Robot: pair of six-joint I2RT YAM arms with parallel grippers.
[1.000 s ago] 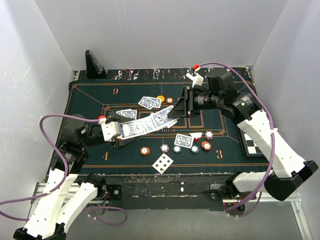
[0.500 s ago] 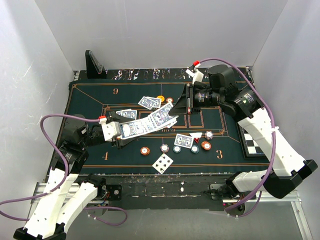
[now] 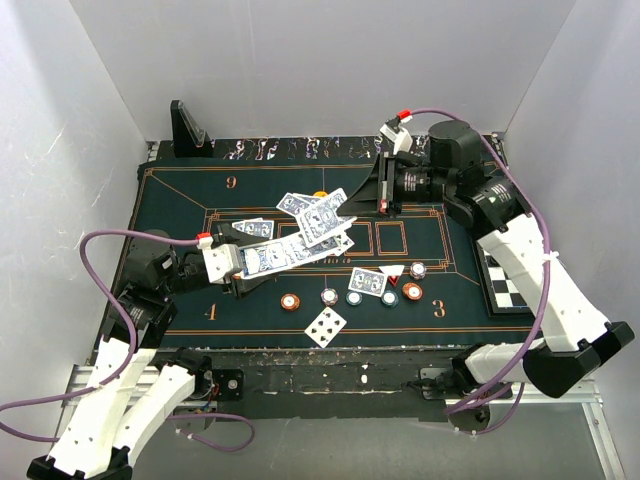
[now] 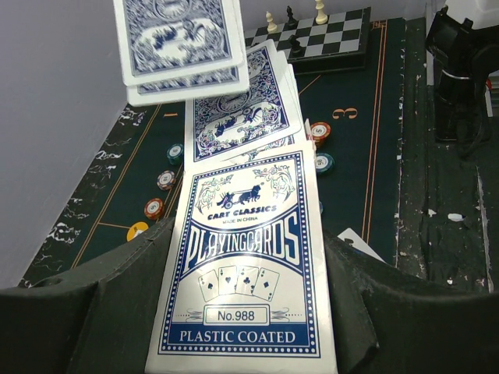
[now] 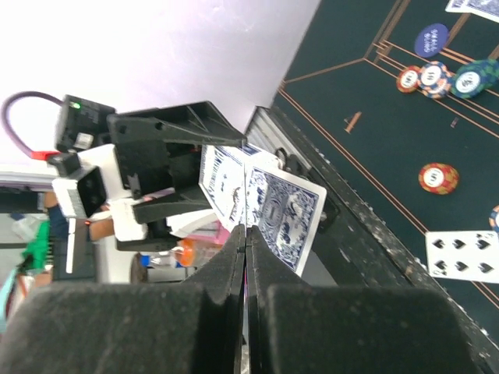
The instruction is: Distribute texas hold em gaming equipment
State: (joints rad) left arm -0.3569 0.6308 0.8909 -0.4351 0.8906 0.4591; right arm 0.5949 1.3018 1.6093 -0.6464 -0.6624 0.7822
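Observation:
My left gripper (image 3: 240, 264) is shut on a deck of blue-backed playing cards (image 3: 268, 256); in the left wrist view the deck (image 4: 249, 273) fans out ahead between the jaws. My right gripper (image 3: 352, 210) is shut on two cards (image 3: 325, 215), pinched at their edge (image 5: 273, 210) and held above the deck's far end (image 4: 179, 39). Several poker chips (image 3: 354, 297) lie in a row on the green felt table (image 3: 180, 200), with an orange one (image 3: 290, 301) at its left end. A face-up card (image 3: 325, 326) lies near the front edge.
More blue-backed cards (image 3: 294, 204) lie mid-table and others (image 3: 256, 228) beside my left gripper. A black wedge stand (image 3: 188, 128) sits at the back left. A chessboard (image 3: 510, 290) is at the right edge. White walls enclose the table.
My right gripper has risen a little, lifting the pinched cards off the deck's fanned end. The left arm and deck have stayed put.

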